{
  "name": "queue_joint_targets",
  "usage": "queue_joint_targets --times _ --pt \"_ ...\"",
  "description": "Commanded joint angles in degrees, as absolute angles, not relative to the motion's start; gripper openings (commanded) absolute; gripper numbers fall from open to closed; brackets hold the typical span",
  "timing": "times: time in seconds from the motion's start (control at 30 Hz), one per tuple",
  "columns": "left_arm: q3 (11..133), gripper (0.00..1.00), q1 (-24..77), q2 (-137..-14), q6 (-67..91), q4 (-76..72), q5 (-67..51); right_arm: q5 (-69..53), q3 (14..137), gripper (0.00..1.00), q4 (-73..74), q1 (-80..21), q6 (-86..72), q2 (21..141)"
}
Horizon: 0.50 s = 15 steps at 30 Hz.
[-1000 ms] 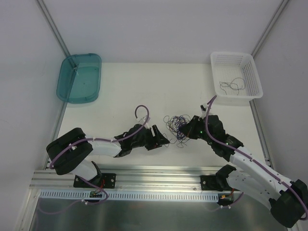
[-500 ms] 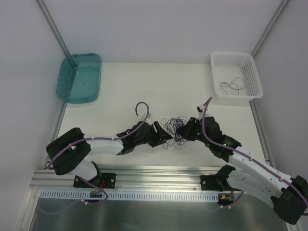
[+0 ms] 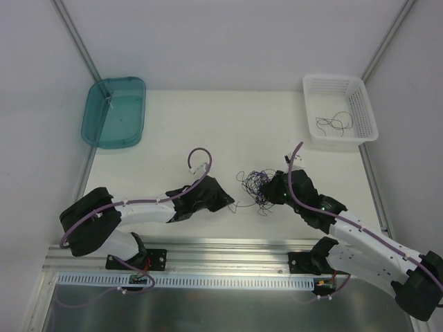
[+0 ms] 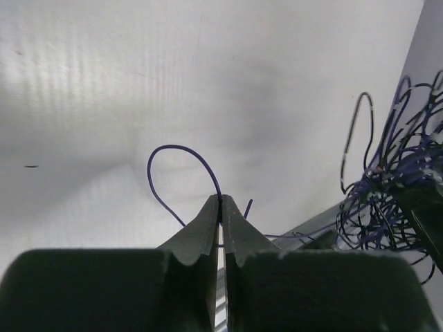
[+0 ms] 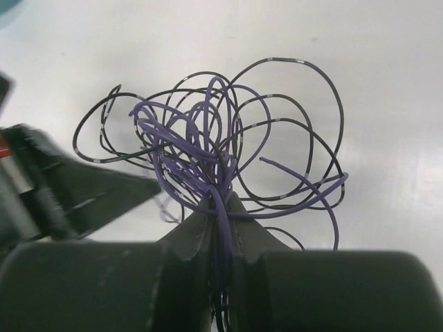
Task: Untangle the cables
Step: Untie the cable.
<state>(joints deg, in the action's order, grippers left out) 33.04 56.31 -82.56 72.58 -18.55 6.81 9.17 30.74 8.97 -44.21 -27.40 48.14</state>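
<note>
Left wrist: left pincer (image 4: 221, 202) newly tight on cables (image 4: 389, 181) (right pincer (image 5: 220, 209) too)

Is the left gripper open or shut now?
Shut: the left gripper has its fingers pressed together, pinching one purple strand.

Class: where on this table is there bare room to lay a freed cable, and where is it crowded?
Bare: the table strip between the teal tray and the white basket, and the patch between that tray and the left arm. Crowded: the near middle, where left claw and right claw grip the cables.
</note>
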Motion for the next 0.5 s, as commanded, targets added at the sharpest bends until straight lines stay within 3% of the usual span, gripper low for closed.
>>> queue_joint_targets --times 0.0,0.13,0.47 --pt "32.00 0.00 56.87 -74.72 67.60 -9.77 17.12 19.14 33.75 0.09 15.98 -44.47 -27.07 45.79" --pt "29.71 0.00 56.78 -68.13 64.69 -4.41 25.29 25.13 34.89 0.17 25.28 -44.47 -29.52 46.67" --pt "31.99 0.00 56.25 -52.84 55.12 13.26 39.98 35.67 34.28 0.24 36.47 -44.39 -38.23 48.16"
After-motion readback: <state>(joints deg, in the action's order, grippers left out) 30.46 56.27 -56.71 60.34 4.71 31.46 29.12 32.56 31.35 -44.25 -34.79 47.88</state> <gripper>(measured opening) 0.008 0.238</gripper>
